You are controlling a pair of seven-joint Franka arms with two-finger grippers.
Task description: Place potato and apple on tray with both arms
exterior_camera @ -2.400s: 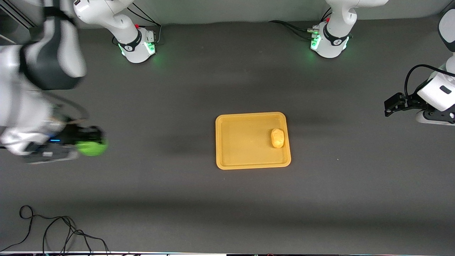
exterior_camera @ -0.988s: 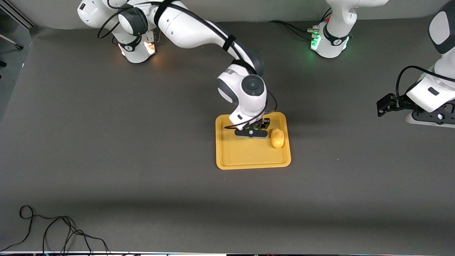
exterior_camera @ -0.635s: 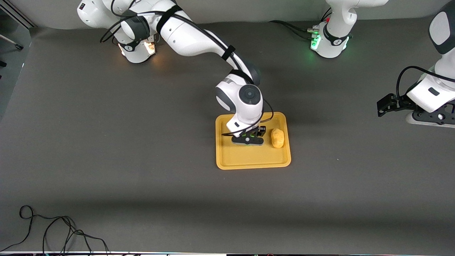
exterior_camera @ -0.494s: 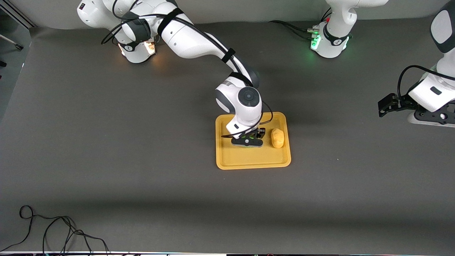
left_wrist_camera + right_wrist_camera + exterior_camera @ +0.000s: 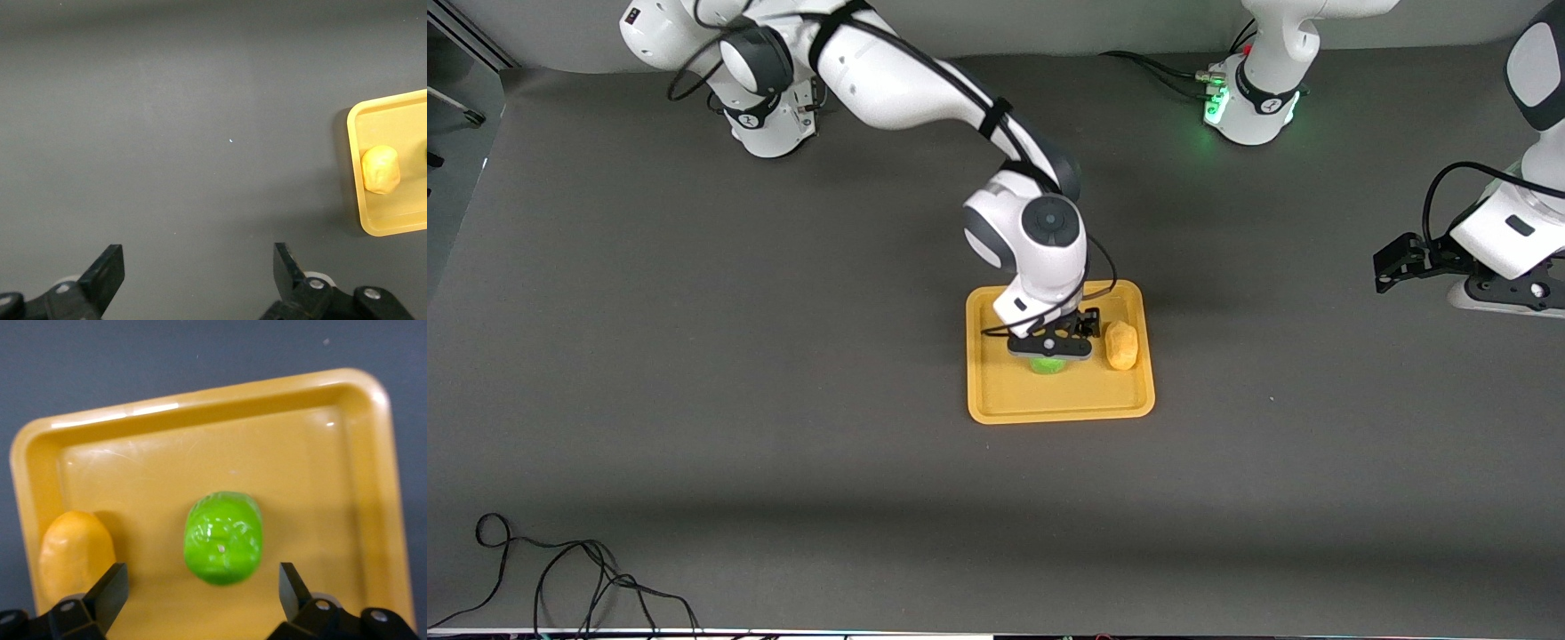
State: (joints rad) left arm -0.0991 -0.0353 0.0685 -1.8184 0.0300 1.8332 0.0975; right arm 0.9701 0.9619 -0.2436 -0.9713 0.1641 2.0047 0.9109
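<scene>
The yellow-orange tray [image 5: 1005, 391] lies mid-table. The potato [image 5: 1121, 346] rests in it by the rim toward the left arm's end. The green apple [image 5: 1047, 364] rests on the tray floor beside the potato, mostly hidden under my right gripper [image 5: 1051, 348]. In the right wrist view, my right gripper [image 5: 203, 573] is open just above the apple [image 5: 222, 537], not touching it, with the potato [image 5: 75, 550] beside it on the tray [image 5: 320, 467]. My left gripper [image 5: 1385, 269] waits open and empty at the left arm's end of the table. Its wrist view [image 5: 197, 257] shows the potato [image 5: 380, 169] and the tray [image 5: 393, 230] farther off.
A loose black cable [image 5: 560, 578] lies on the dark table at the near corner toward the right arm's end. The two arm bases [image 5: 769, 116] [image 5: 1249, 107] stand along the table edge farthest from the front camera.
My right arm swung in with the apple from its end of the table, came down over the tray and opened. The apple now lies on the tray. The left arm barely moved.
</scene>
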